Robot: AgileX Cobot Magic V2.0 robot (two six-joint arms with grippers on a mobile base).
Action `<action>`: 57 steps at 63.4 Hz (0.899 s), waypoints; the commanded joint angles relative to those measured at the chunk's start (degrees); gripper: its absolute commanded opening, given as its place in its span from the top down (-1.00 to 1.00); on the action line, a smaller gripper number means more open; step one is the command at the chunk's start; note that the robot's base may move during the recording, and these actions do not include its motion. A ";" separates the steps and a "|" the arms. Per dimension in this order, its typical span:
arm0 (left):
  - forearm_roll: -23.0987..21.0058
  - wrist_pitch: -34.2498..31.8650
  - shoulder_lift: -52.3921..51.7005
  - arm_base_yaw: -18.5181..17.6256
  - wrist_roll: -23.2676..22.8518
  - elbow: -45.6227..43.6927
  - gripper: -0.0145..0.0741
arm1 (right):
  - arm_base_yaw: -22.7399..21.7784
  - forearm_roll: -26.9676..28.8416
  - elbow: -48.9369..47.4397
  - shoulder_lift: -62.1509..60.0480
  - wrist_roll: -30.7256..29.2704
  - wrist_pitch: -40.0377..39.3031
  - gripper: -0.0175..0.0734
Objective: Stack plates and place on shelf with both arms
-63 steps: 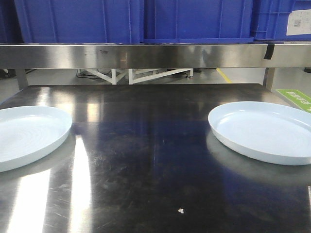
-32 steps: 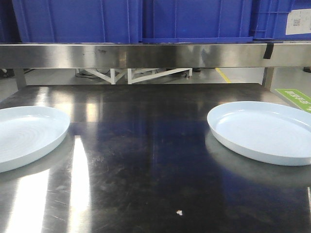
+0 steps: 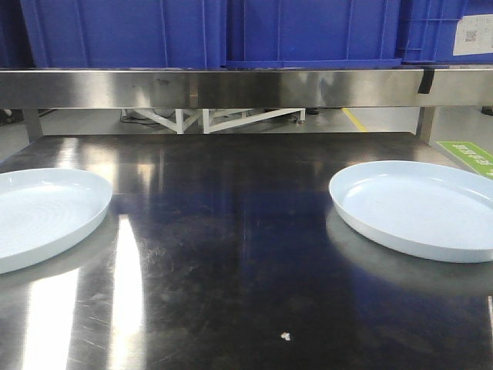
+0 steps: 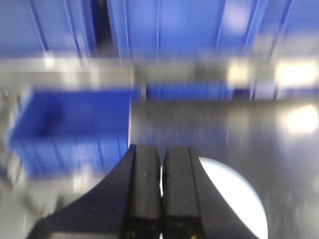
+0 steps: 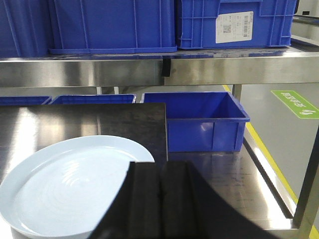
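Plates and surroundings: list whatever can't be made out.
- Left plate: front view cuts it off at the left edge; left wrist view is motion-blurred, and the shut left gripper covers part of it.
- Right plate: front view crops its right side; in the right wrist view the right gripper hides part of its rim.
- Crate label: too small to read.

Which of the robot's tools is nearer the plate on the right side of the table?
Right. The right tool sits right beside that plate; the left tool is by the other plate.
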 commanded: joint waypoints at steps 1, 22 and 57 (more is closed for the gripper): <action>-0.20 4.66 8.07 -0.03 0.23 -7.41 0.48 | -0.03 -0.41 -0.91 -1.22 -0.22 -4.65 0.51; -0.20 18.80 31.67 -0.03 0.23 -18.98 -0.16 | -0.03 -0.41 -0.91 -1.22 -0.22 -4.65 0.51; 2.35 4.59 39.31 -0.03 0.23 -5.40 -0.45 | -0.03 -0.41 -0.91 -1.22 -0.22 -4.65 0.51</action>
